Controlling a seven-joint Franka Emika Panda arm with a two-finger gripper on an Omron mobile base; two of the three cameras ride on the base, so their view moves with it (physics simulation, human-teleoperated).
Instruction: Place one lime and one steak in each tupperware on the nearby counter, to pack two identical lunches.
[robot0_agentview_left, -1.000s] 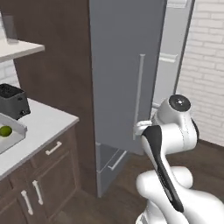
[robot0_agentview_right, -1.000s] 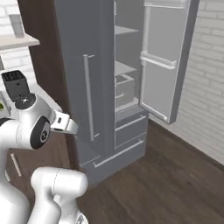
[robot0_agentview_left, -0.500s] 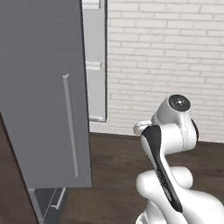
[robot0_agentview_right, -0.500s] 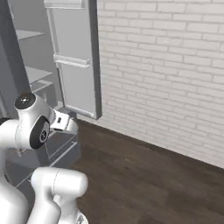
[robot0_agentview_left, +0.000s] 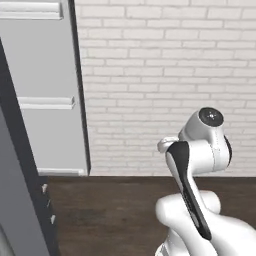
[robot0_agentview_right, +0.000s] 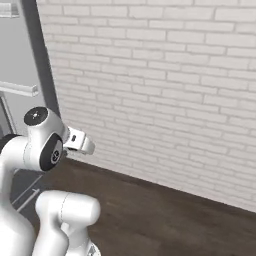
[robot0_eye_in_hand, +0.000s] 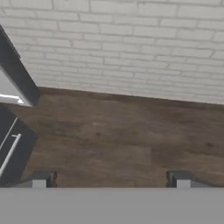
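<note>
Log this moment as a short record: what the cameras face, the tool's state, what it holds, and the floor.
facing: white brick wall
left side: open grey fridge door
floor: dark wood, bare where seen
tool: open, fingertips wide apart, pointing at the floor by the wall
held: nothing between the fingertips
arm: folded over the base

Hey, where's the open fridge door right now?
The fridge door stands at the left of the left base view, against the white brick wall, left of the arm.
</note>
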